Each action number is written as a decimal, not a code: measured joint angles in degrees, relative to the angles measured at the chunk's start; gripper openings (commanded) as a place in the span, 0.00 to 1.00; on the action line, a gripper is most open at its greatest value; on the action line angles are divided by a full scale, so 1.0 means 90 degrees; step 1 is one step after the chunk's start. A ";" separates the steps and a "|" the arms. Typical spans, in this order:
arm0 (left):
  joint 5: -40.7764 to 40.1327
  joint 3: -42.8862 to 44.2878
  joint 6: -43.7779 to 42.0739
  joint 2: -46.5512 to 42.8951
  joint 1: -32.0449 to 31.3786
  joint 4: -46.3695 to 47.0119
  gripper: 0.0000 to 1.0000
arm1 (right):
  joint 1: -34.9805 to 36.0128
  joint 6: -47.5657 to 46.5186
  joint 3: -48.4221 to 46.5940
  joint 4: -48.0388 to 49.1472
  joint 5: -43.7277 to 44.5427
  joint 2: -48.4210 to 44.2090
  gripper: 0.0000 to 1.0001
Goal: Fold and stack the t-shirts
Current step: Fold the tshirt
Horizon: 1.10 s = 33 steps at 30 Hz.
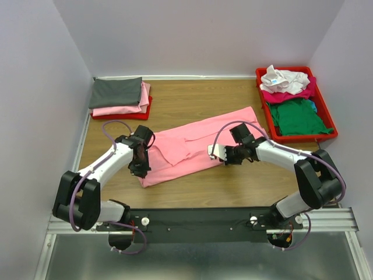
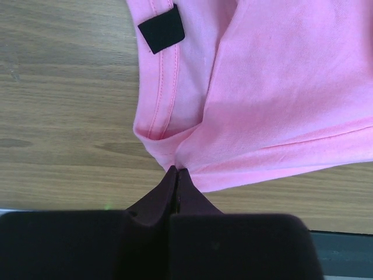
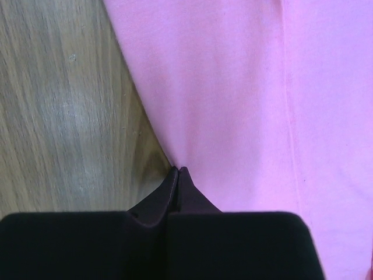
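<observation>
Both are clamped shut on the pink t-shirt (image 1: 192,143) lying slantwise across the table (image 1: 175,99): the left gripper (image 2: 176,170) by its collar (image 2: 152,111), the right gripper (image 3: 178,169) on its near edge. Thin pinches, those. Lift unevenly and the cloth could slip free or fold crooked.

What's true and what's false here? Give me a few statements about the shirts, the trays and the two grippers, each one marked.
1. The left gripper is shut on the pink t-shirt at its edge, near the neck tag. True.
2. The right gripper hangs open above bare wood. False: it is shut on the pink t-shirt's edge.
3. A dark grey t-shirt tops the back-left stack. True.
4. The red tray on the right is empty. False: a white shirt, a magenta shirt and a green shirt lie in it.
</observation>
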State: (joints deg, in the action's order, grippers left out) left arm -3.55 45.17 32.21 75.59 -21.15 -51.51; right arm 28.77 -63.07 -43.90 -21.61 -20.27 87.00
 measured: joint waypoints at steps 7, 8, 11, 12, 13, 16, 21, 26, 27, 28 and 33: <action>0.0092 -0.0083 -0.0107 -0.0019 -0.0078 0.0024 0.08 | 0.0002 0.0010 0.0041 -0.0053 0.0073 -0.0092 0.45; 0.0136 -0.0085 -0.0136 -0.0019 -0.0083 0.0022 0.14 | 0.0002 0.0049 0.0041 -0.0100 0.0085 -0.0131 0.48; 0.0321 -0.0078 -0.0282 -0.0019 -0.0083 0.0007 0.30 | 0.0000 0.0112 0.0034 -0.0233 0.0066 -0.0240 0.54; 0.0393 -0.0051 -0.0299 -0.0019 -0.0083 -0.0022 0.33 | 0.0000 0.0141 0.0007 -0.0330 0.0024 -0.0294 0.55; 0.0466 0.0005 -0.0325 -0.0032 -0.0080 -0.0051 0.35 | 0.0000 0.0187 -0.0044 -0.0430 -0.0027 -0.0350 0.57; 0.0663 0.0185 -0.0406 -0.0187 -0.0083 -0.0049 0.43 | 0.0000 0.0391 -0.0410 -0.0755 -0.0245 -0.0495 0.59; 0.1020 0.0265 -0.0454 -0.0765 -0.0083 0.0092 0.57 | 0.0109 0.0930 -0.1450 -0.1015 -0.0760 -0.0447 0.59; 0.1188 0.0396 -0.0597 -0.1576 -0.0080 0.0357 0.68 | 0.0942 0.1812 -0.2735 -0.1052 -0.1020 0.0299 0.59; 0.1163 0.0488 -0.0602 -0.1712 -0.0080 0.0430 0.69 | 0.1156 0.1967 -0.2999 -0.1010 -0.1022 0.0568 0.59; 0.1107 0.0665 -0.0600 -0.1977 -0.0080 0.0600 0.73 | 0.1460 0.2144 -0.3213 -0.0971 -0.0996 0.0850 0.57; 0.0342 0.0750 -0.0321 -0.3803 -0.0073 0.1783 0.86 | 0.2584 0.2907 -0.4231 -0.0894 -0.0376 0.2348 0.54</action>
State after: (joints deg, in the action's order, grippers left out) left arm -0.47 51.92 29.32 41.36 -21.80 -35.46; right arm 52.03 -36.91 -81.97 -29.65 -23.66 108.14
